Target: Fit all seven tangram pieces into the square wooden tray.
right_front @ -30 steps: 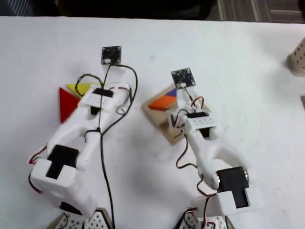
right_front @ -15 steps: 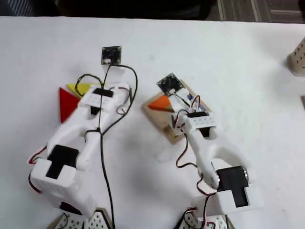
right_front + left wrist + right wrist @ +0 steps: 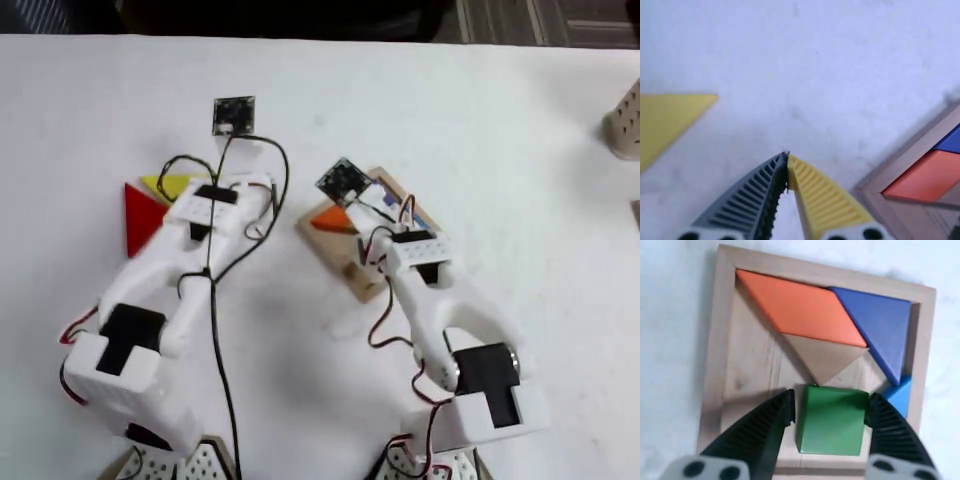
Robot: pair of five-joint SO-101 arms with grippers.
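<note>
The square wooden tray (image 3: 722, 340) holds an orange parallelogram (image 3: 800, 307), a dark blue triangle (image 3: 880, 325), a wood-coloured triangle (image 3: 825, 357) and a small light blue triangle (image 3: 900, 392). My right gripper (image 3: 831, 407) is shut on a green square (image 3: 832, 422), held low over the tray's near side and slightly askew to its rim. My left gripper (image 3: 786, 157) is shut and holds nothing, resting on the table between a yellow triangle (image 3: 665, 120) and the tray's corner (image 3: 900, 170). A red triangle (image 3: 140, 215) lies beside the yellow triangle (image 3: 168, 185), left of the left arm.
The white table (image 3: 480, 120) has free room behind and to the right of the tray (image 3: 365, 285). A beige perforated object (image 3: 625, 125) stands at the right edge. Black cables (image 3: 215, 320) trail along the left arm.
The right arm's wrist has turned, swinging its camera leftward over the tray and covering more of the orange piece. The left arm has not moved.
</note>
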